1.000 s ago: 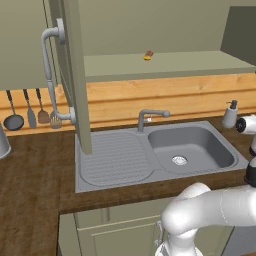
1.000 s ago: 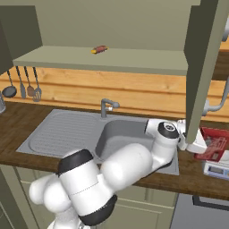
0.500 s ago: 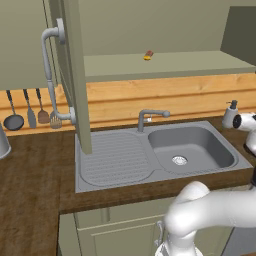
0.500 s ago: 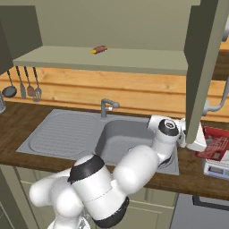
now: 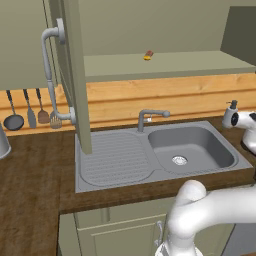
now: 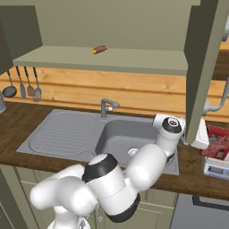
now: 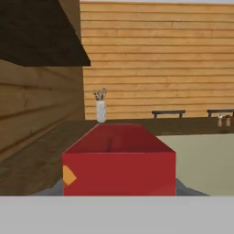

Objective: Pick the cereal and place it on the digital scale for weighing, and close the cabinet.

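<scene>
Arm swung further right toward counter end since 1 second back. Tool clenched on cereal (image 7: pixel 119 164), red box now over digital scale (image 6: pixel 216 169). Cabinet (image 6: pixel 202 67) doors wide open; release, then closing, seem next.

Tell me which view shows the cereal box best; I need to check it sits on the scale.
The hand view: the cereal spreads large and red across the near foreground. The right base view catches part of it on the digital scale, behind the cabinet door.
</scene>
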